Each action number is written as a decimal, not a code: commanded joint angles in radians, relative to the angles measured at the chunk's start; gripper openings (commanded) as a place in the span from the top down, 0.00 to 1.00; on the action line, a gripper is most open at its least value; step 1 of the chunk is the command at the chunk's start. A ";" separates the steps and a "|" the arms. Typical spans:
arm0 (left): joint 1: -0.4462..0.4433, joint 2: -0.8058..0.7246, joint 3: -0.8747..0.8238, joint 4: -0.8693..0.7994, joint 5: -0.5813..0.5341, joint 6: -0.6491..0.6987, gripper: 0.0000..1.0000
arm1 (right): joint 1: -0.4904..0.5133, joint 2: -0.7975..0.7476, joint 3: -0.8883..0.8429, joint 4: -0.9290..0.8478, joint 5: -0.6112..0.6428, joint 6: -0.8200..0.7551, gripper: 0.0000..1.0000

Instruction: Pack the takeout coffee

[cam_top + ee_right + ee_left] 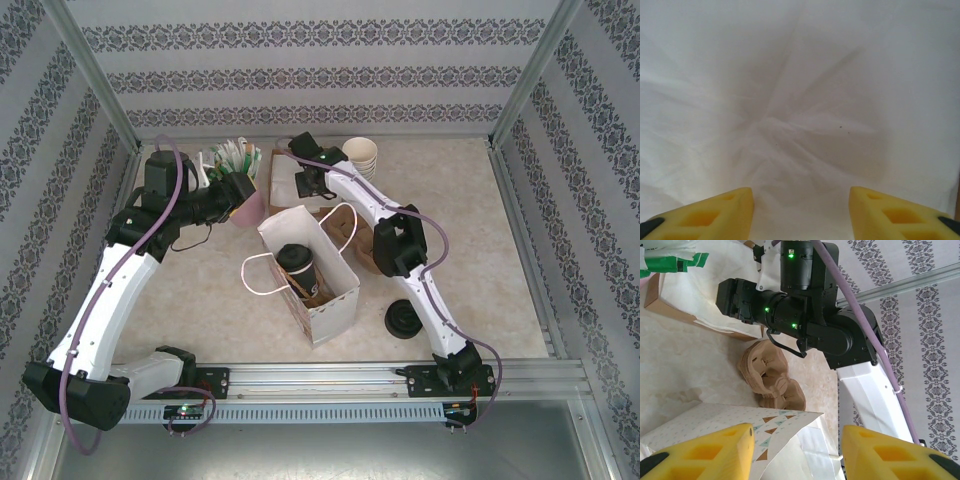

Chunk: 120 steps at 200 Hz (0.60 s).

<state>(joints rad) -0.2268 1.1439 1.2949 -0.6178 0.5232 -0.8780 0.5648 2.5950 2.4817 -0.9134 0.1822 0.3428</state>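
The takeout coffee (297,262) sits inside the white paper bag (338,300) at the centre of the desk (200,305). The left pincer (796,452), at the lower edge of its wrist frame, is parted and empty, facing the bag's rim. The right pincer (801,212) is likewise parted and empty, over crumpled white paper (800,100).

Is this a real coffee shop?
Probably not. It looks like a robot test booth set up like a takeout counter: two robot arms bolted to a rail, patterned walls on a metal frame, and a lidded coffee in a paper bag.
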 commanded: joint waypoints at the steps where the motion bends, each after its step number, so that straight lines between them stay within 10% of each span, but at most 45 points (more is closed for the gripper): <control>1: 0.001 0.001 0.008 0.000 0.007 -0.016 0.50 | -0.012 0.037 0.032 -0.049 0.026 -0.007 0.54; 45: 0.001 0.007 0.028 -0.001 0.003 -0.002 0.51 | -0.023 -0.010 0.042 -0.008 0.003 -0.007 1.00; 120: 0.000 -0.006 0.090 -0.025 -0.028 0.088 0.50 | -0.037 -0.221 0.136 0.064 -0.138 0.008 1.00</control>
<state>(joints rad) -0.2272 1.1572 1.3437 -0.6224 0.5163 -0.8532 0.5381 2.5393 2.5595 -0.9039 0.1230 0.3367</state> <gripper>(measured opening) 0.494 0.066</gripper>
